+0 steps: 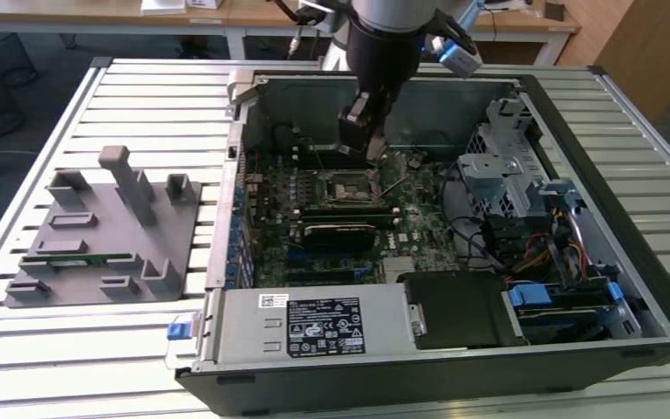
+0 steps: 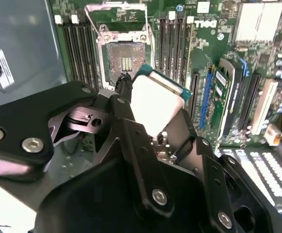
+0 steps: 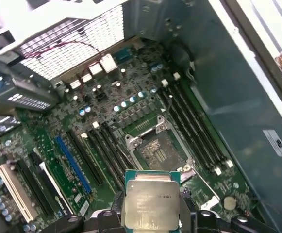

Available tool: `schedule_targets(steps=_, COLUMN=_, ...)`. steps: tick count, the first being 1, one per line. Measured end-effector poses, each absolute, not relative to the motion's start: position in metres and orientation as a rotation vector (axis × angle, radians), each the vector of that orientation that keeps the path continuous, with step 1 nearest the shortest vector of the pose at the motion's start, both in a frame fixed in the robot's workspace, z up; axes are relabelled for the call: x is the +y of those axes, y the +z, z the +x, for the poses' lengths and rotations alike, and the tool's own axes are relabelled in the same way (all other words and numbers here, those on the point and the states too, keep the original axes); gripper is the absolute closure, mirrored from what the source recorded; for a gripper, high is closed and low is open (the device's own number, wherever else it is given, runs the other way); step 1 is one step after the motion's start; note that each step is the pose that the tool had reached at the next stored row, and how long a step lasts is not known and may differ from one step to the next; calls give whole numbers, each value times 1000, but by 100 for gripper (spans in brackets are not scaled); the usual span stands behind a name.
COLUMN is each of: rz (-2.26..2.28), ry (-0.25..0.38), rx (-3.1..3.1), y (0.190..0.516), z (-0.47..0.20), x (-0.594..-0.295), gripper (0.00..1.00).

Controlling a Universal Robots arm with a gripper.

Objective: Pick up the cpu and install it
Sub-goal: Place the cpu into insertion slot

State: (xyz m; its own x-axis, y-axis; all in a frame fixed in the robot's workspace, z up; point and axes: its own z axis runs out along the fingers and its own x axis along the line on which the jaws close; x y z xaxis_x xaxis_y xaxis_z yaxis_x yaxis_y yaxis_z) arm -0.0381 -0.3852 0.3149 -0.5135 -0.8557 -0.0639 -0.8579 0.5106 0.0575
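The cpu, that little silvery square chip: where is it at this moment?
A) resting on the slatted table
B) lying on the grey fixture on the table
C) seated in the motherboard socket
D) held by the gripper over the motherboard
D: the cpu is clamped in the gripper, and the socket on the motherboard is open and empty.

A pale slatted metal surface [image 1: 137,96] carries two things. On the exterior view's left lies a grey fixture [image 1: 93,229] with upright posts. Beside it, on the exterior view's right, rests an open computer case [image 1: 428,381], lying on its side.
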Motion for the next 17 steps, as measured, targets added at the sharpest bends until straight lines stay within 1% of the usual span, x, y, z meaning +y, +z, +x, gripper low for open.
schedule_targets(steps=17, rz=-1941, ry=133, rx=2448, y=302, z=-38, x=-385, gripper=47)
